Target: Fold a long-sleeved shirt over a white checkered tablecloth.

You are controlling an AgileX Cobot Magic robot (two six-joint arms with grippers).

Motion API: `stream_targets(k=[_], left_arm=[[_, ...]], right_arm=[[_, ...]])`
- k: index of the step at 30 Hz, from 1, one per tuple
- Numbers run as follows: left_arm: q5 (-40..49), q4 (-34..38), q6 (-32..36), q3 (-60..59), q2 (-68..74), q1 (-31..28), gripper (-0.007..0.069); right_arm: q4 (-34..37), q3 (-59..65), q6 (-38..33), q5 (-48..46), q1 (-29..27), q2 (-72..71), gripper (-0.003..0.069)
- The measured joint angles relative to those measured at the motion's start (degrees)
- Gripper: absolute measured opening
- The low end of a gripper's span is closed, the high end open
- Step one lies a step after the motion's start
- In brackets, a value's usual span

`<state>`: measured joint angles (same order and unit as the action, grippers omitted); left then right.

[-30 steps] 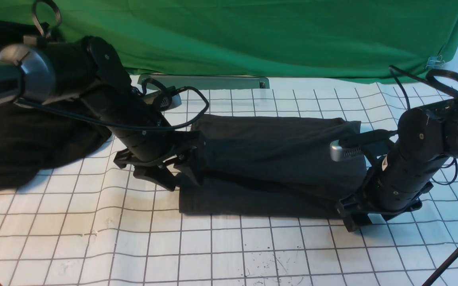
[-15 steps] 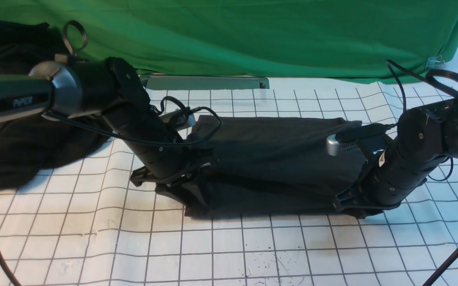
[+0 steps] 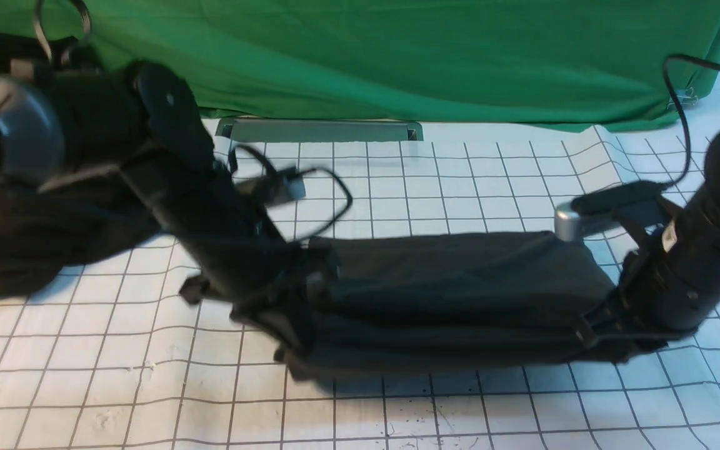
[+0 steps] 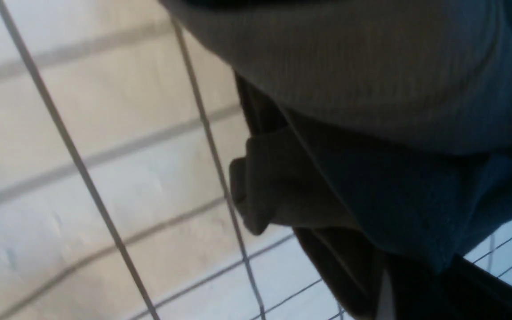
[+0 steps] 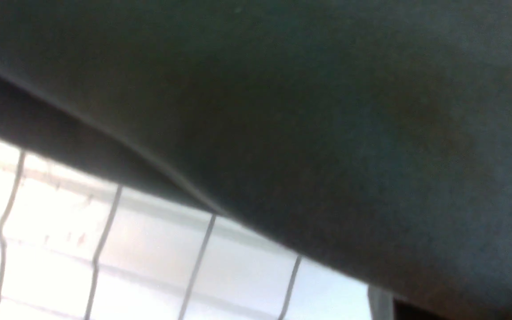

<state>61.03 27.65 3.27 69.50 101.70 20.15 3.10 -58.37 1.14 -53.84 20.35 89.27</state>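
Observation:
The long-sleeved shirt (image 3: 460, 294) is a dark charcoal band, folded in layers, stretched across the middle of the white checkered tablecloth (image 3: 435, 181). My left gripper (image 3: 294, 325) is shut on its left end, and my right gripper (image 3: 600, 331) is shut on its right end. The front edge of the shirt hangs a little above the cloth between them. In the left wrist view, bunched shirt folds (image 4: 371, 98) run into my left gripper (image 4: 411, 289) over the tablecloth (image 4: 82, 155). The right wrist view is filled by the shirt (image 5: 327, 111), which hides the jaws; the tablecloth (image 5: 105, 258) shows below.
A shapeless black heap of cloth (image 3: 29, 237) lies at the far left under the left arm. A bright green cloth (image 3: 397, 56) hangs across the back, with a grey metal bar (image 3: 319, 130) at its foot. Cables trail from both wrists.
Both grippers closed on the shirt's ends. They pulled the shirt toward the front of the table, and its far edge came forward, leaving a narrower, layered band.

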Motion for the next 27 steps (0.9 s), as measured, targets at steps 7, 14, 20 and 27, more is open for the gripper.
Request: stream_targets(k=[7,14,20,27], left_arm=[[-8.75,2.29,-0.27,-9.36,-1.75,2.08,0.0011],[-9.33,1.51,-0.27,-9.96,-2.14,2.08,0.0087],[-3.52,-0.67,-0.15,-7.45,-6.48,2.03,0.0269],[0.86,-3.37,-0.13,-2.25,-13.12,2.03,0.0381]], right_arm=[[1.21,10.69,0.63,8.31,0.12,0.46,0.0069],[-1.04,11.03,0.68,9.38,0.07,0.59,0.0329],[-3.10,3.58,0.08,-5.01,0.01,0.58,0.0449],[-3.74,-1.59,-1.65,-14.06,0.01,-5.54,0.0172]])
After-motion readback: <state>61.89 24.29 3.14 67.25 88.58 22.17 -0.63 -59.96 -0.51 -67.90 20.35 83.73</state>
